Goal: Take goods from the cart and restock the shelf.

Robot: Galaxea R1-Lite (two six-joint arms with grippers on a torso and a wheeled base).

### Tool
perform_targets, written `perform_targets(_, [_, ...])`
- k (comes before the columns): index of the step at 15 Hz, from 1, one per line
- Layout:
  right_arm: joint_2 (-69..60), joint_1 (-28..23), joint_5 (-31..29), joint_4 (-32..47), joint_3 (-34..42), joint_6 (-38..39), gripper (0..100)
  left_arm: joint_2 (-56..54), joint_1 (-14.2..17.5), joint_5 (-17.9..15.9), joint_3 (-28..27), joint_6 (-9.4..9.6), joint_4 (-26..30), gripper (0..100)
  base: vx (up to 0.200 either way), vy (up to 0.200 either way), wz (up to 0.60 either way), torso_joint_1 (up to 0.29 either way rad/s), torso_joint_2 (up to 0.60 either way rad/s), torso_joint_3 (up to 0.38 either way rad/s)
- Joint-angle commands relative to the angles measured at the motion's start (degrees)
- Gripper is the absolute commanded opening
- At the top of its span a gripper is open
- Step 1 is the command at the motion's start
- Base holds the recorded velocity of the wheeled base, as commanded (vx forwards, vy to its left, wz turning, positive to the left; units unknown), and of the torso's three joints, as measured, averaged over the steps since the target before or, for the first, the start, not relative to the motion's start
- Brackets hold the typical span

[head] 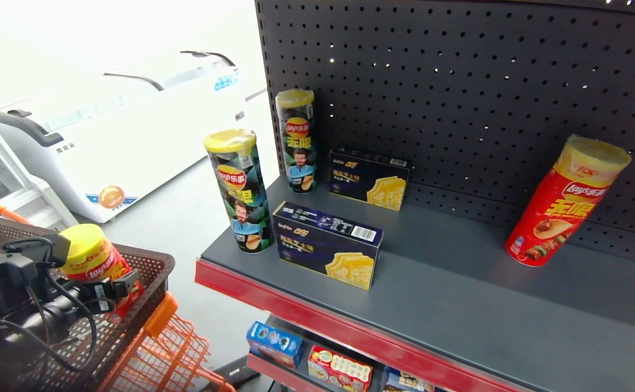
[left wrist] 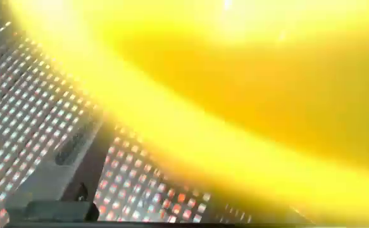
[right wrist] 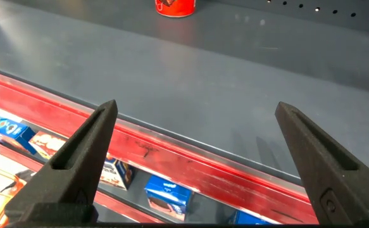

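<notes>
**Head view, left.** The cart, a brown mesh basket on an orange frame, stands beside the shelf. The left gripper is open around the body of a yellow-lidded red can. This can stands slightly tilted inside the basket, with its lid above the rim.

**Left wrist view.** This view adds the close detail. The can's yellow lid lies directly before the camera as a broad blur, with the basket mesh behind it.

**Head view, centre.** 2 dark cans stand upright at the shelf's left end, a front dark can and a rear dark can. A front navy box sits just beside the first. A rear navy box sits just beside the second, at the foot of the pegboard.

**Head view, right.** A red shelf can stands well apart from the others. It is tilted, with its top leaning on the pegboard.

**Right wrist view.** The right gripper is released, its 2 fingers spread wide, and it hangs just outside the shelf's red front edge. The base of the red shelf can shows across the grey deck. Under the edge lie the lower-shelf goods, which the head view places beneath the front navy box. The yellow-lidded red can is in the cart, well apart from this gripper.
</notes>
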Motion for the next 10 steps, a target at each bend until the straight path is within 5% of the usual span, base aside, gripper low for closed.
perform_targets(1, [-0.02, -0.03, -0.02, -0.01, 0.0, -0.04, 100, 3.08, -0.85, -0.02, -2.02, -0.11, -1.29, 100, 0.0, 0.0, 0.0, 0.0, 0.0, 0.0])
perform_targets(10, [-0.02, -0.03, -0.02, -0.01, 0.0, -0.04, 100, 5.54, -2.52, -0.11, -4.39, 0.95, -5.07, 100, 0.0, 0.0, 0.0, 0.0, 0.0, 0.0])
